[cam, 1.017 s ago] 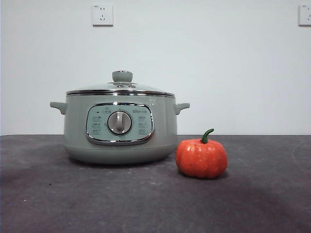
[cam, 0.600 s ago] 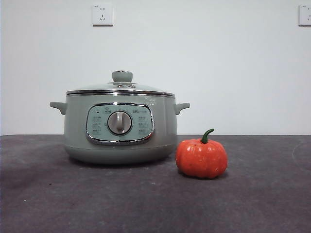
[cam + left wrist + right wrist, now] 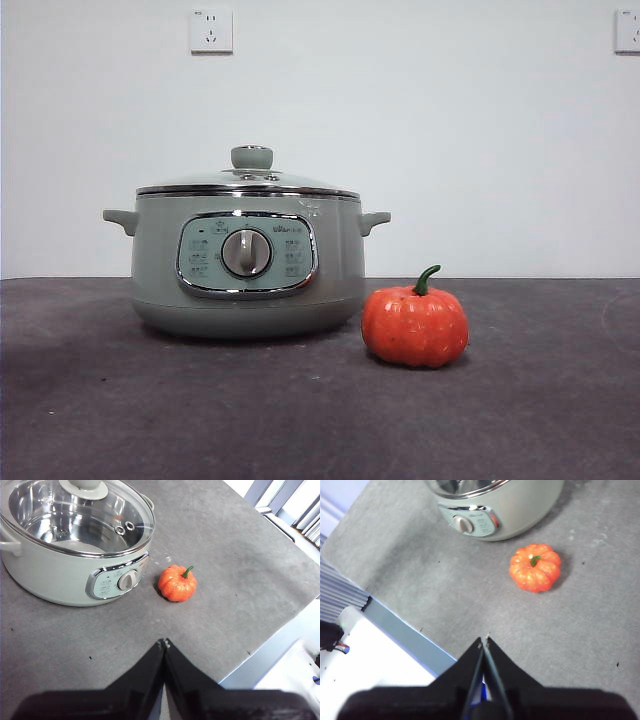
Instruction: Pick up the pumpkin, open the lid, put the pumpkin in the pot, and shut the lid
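1. the pumpkin sits upright on the dark grey table, green stem curling up, just beside the pot near its control panel side. from the front view the two look close, but whether they touch cannot be told; the left wrist view shows a narrow strip of table between them.
2. the lid rests flat and closed on the pot, its steel rim seated all round and its sage-green knob on top. through the glass in the left wrist view the shiny inside of the pot shows.
3. the left gripper hangs above the table with its two black jaws pressed together, tips meeting at a point, nothing between them. the pumpkin lies ahead of its tips and a little to one side, well apart from them; the pot stands farther ahead on the other side.
4. the right gripper is likewise closed tip to tip and holds nothing. it hangs near the table's front edge; the pumpkin lies ahead of it, well apart, and the pot stands beyond the pumpkin.
5. neither arm shows in the front view; two wall sockets are seen on the white wall behind.
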Robot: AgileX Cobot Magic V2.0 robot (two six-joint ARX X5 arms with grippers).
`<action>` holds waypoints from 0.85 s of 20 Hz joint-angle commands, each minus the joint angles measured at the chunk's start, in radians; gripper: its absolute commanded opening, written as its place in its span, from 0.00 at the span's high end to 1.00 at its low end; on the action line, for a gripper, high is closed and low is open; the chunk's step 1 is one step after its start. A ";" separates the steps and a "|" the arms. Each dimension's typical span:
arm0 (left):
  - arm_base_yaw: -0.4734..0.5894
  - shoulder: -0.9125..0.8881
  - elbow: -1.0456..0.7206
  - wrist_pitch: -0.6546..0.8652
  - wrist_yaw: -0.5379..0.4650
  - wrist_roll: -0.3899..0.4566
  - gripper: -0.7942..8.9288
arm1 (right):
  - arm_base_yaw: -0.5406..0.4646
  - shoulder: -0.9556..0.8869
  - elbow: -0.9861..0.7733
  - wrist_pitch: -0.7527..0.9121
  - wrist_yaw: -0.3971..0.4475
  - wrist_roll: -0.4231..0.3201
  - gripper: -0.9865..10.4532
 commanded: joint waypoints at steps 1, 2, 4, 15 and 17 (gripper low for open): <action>0.000 -0.002 0.005 0.003 0.003 0.010 0.56 | 0.003 -0.001 0.003 0.002 0.001 -0.008 0.70; 0.000 -0.002 0.005 0.003 -0.010 0.008 0.29 | 0.003 -0.001 0.003 0.004 0.000 0.007 0.52; 0.000 -0.002 0.005 0.004 -0.021 -0.008 0.11 | 0.004 -0.001 0.003 0.005 -0.002 0.023 0.25; 0.000 -0.002 0.011 0.004 -0.021 -0.008 0.11 | 0.149 0.116 0.003 0.179 0.050 0.010 0.25; 0.000 -0.002 0.018 0.004 -0.021 -0.008 0.11 | 0.182 0.185 0.003 0.248 0.098 -0.005 0.25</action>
